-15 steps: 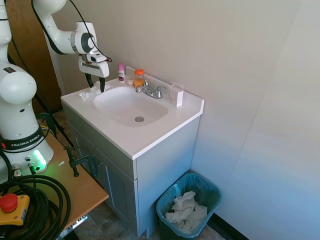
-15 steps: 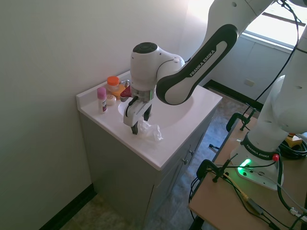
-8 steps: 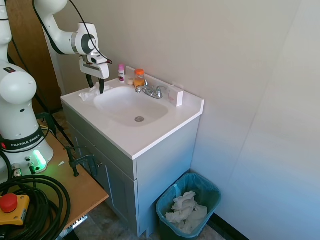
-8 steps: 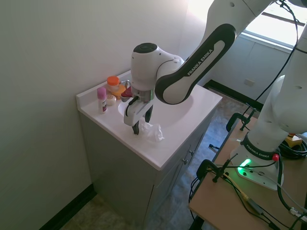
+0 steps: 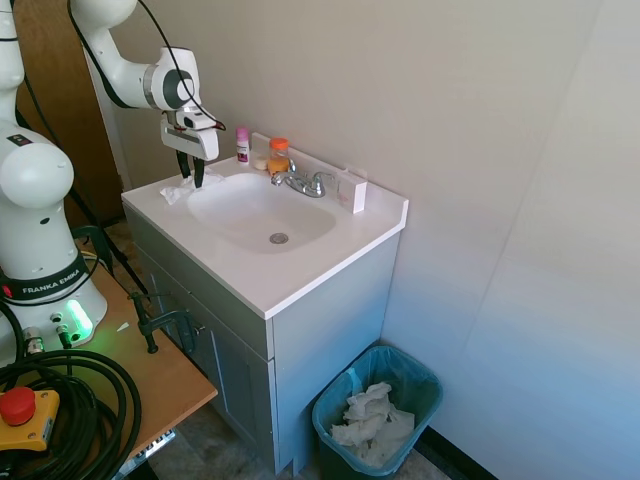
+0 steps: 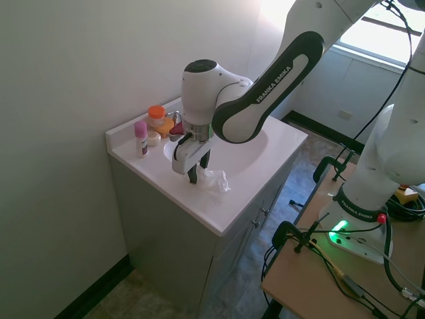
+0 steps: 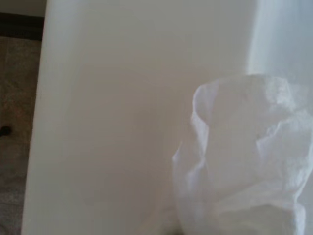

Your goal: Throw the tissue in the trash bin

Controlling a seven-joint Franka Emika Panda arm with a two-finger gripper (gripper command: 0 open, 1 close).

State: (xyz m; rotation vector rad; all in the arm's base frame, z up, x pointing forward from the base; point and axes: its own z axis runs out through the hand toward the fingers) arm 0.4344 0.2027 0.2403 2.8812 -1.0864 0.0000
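White and black, the claw [image 5: 190, 180] [image 6: 192, 176] hangs fingers-down over the left front corner of the worktop [image 5: 280, 285] [image 6: 232, 199], its tips at the tissue [image 5: 178, 187] [image 6: 214, 181] [image 7: 244, 161]. Whether the fingers are clenched on the paper or released I cannot tell. The tissue lies crumpled on the white worktop just beside the sink [image 5: 260, 212]; it has no clear long axis, only a bunched lump with folds rising toward the claw. Behind the basin stand a faucet [image 5: 305, 183], an orange-capped jar [image 5: 278, 155] [image 6: 157, 117] and a pink bottle [image 5: 242, 145] [image 6: 141, 137]. Grey cabinet doors sit below. On the floor at the cabinet's far side, against the pale wall, the bin [image 5: 420, 385] has a teal liner and holds a heap of tissues [image 5: 372, 425].
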